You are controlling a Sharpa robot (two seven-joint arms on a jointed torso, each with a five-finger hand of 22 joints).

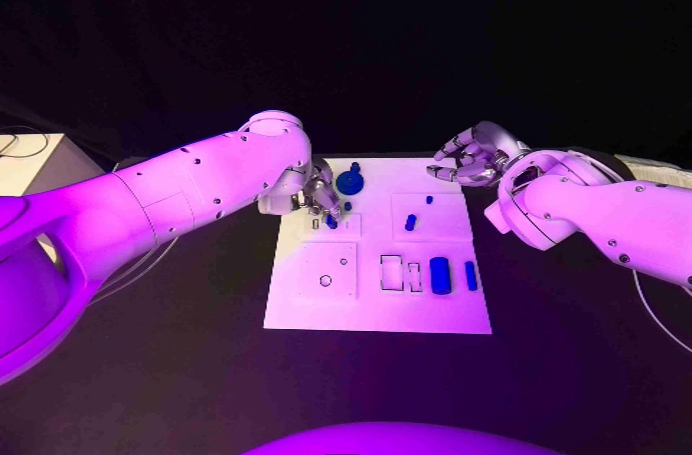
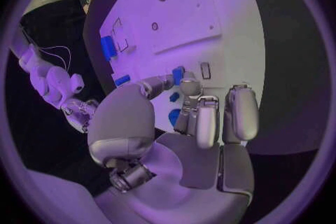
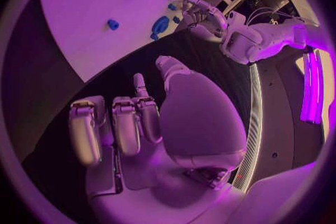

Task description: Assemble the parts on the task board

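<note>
Table (image 1: 173, 375) black, bearing white task board (image 1: 378, 310); dark backdrop behind.

A black table (image 1: 173, 375) is carrying a white board (image 1: 361, 310), which is lying flat under the left hand's fingers (image 1: 320, 197), beside the right hand's fingers (image 1: 459, 167).
</note>
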